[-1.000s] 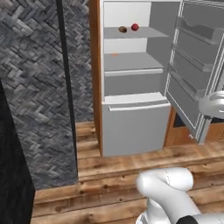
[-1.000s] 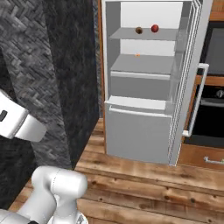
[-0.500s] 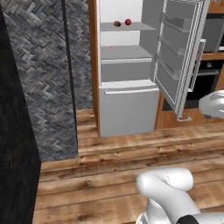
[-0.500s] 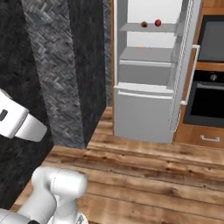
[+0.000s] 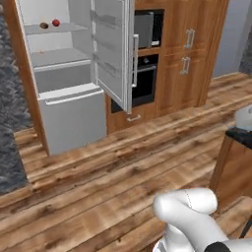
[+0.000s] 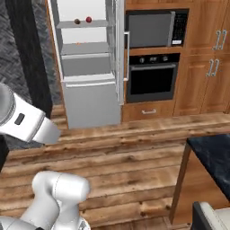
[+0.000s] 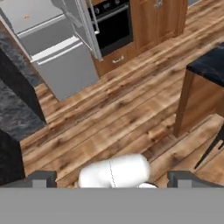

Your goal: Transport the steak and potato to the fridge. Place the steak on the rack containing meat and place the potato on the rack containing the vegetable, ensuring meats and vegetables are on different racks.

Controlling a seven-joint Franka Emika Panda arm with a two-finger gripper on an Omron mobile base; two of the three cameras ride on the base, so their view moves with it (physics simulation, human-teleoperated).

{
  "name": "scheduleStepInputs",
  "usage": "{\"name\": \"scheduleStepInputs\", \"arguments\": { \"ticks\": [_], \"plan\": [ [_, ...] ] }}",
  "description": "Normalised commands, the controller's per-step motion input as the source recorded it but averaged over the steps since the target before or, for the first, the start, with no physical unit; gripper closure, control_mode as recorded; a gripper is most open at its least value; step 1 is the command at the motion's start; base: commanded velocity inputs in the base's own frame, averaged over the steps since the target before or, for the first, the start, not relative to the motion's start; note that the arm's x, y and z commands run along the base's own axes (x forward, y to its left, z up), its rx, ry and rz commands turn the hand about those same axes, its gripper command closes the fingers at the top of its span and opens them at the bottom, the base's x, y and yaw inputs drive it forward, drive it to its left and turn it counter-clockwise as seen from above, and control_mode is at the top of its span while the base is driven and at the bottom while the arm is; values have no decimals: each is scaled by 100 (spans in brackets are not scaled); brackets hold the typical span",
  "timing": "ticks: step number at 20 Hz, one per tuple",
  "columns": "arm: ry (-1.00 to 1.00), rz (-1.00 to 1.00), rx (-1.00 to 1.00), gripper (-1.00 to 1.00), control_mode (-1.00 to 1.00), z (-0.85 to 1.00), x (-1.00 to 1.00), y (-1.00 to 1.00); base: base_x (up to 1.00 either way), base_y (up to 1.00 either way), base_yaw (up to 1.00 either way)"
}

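Observation:
The fridge stands open at the far left, also seen as the fridge and the fridge. On its topmost rack the brown potato lies beside the round red vegetable; from the left they are the potato and the vegetable. A tiny orange meat piece sits on the middle rack. The steak is out of view. My gripper is open, far from the fridge, with nothing between its fingertips.
The fridge door swings out to the right of the shelves. A built-in oven and microwave sit in wooden cabinets. A dark-topped counter stands close on the right. Wooden floor stretches between me and the fridge.
The base has turned right and backed off: the whole picture shifted, the fridge slid left and shrank, oven, cabinets and counter came into view. The gripper stayed open.

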Motion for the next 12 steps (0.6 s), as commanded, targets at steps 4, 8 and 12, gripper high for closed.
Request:
{"name": "scheduleStepInputs", "arguments": {
  "ticks": [4, 8, 12],
  "plan": [
    [0, 0, 0, -100, 100, 0, 0, 0, -17, 0, -100],
    [0, 0, 0, -100, 100, 0, 0, 0, -28, 1, -96],
    [0, 0, 0, -100, 100, 0, 0, 0, -69, 5, -51]
  ]
}}
